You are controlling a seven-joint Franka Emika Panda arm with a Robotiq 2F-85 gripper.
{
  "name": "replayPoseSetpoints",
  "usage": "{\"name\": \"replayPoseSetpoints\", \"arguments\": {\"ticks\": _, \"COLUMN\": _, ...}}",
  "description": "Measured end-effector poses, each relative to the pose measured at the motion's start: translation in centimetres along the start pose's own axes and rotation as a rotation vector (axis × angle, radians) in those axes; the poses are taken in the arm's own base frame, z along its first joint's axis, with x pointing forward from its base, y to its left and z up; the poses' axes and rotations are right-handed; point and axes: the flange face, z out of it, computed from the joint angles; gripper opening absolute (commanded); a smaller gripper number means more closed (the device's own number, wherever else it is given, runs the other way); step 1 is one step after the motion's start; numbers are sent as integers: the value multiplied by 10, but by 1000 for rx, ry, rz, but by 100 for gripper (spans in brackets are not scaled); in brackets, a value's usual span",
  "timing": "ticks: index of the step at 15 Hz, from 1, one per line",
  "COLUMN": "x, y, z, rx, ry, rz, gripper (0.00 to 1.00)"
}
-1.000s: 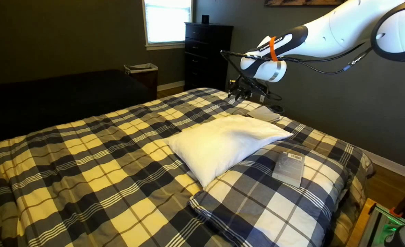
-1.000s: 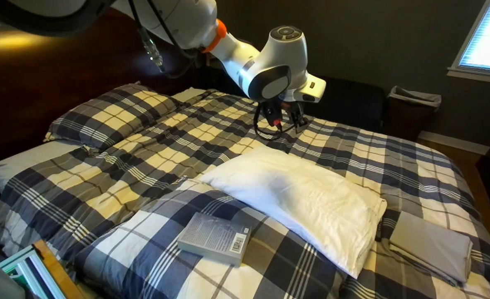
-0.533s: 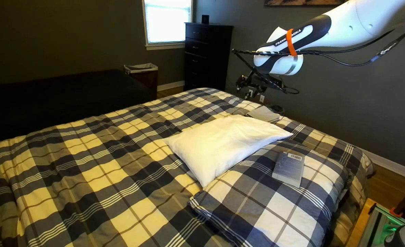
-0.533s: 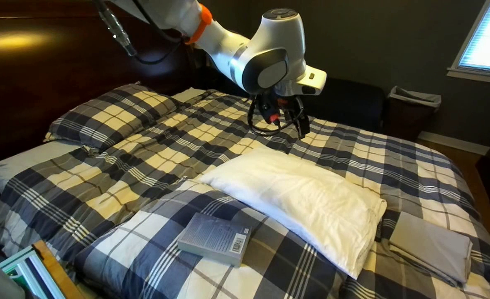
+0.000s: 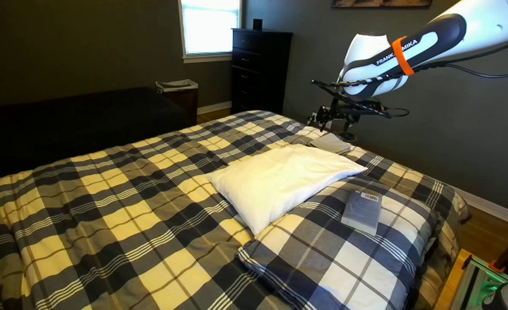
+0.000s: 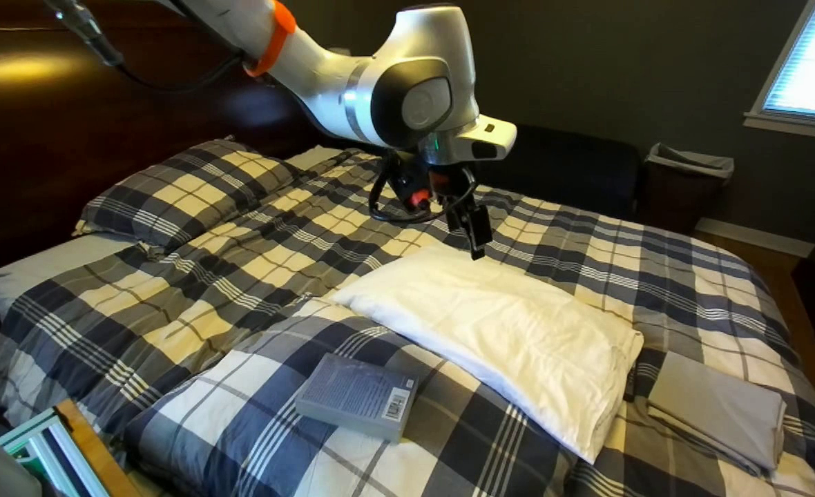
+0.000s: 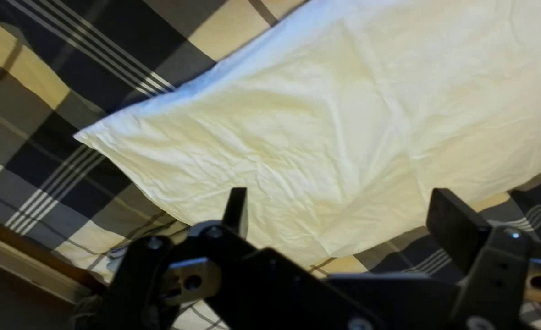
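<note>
My gripper [image 7: 339,201] stands open, with nothing between its black fingers [image 7: 454,224]. Beyond them in the wrist view lies a white pillow [image 7: 316,119], one corner pointing left. The same pillow [image 6: 518,321] rests on the bed and partly on a plaid pillow in both exterior views, and the gripper [image 6: 473,245] hangs above its far side, apparently apart from it. A grey book [image 6: 357,397] with a barcode lies flat on the plaid pillow [image 5: 336,262]. A folded grey cloth [image 6: 715,411] lies on the bed beyond one end of the white pillow.
A plaid comforter [image 5: 129,219] covers the bed. Another plaid pillow [image 6: 190,190] sits near the dark headboard [image 6: 69,103]. Past the bed stand a dark dresser [image 5: 260,71] and a lined bin [image 5: 178,97]. A wood-edged metal frame [image 6: 69,449] is at the bedside.
The jaws have spread apart. The arm has drawn back, rightward in an exterior view and leftward in an exterior view, slightly higher over the white pillow. Pillows, book and cloth stayed put.
</note>
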Motion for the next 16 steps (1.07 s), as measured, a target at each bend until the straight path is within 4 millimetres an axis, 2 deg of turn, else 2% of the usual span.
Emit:
{"name": "replayPoseSetpoints", "arguments": {"ticks": 4, "x": -39, "y": 7, "z": 13, "rx": -143, "ry": -60, "rz": -29, "gripper": 100}}
{"name": "replayPoseSetpoints", "arguments": {"ticks": 7, "x": -68, "y": 4, "z": 27, "rx": -180, "ry": -116, "rz": -78, "gripper": 100}}
{"name": "replayPoseSetpoints", "arguments": {"ticks": 9, "x": -75, "y": 2, "z": 31, "rx": -182, "ry": -127, "rz": -89, "gripper": 100}}
{"name": "replayPoseSetpoints", "arguments": {"ticks": 14, "x": -76, "y": 2, "z": 29, "rx": -180, "ry": -127, "rz": -92, "gripper": 100}}
{"name": "replayPoseSetpoints", "arguments": {"ticks": 16, "x": -84, "y": -2, "z": 34, "rx": -188, "ry": -144, "rz": -109, "gripper": 100}}
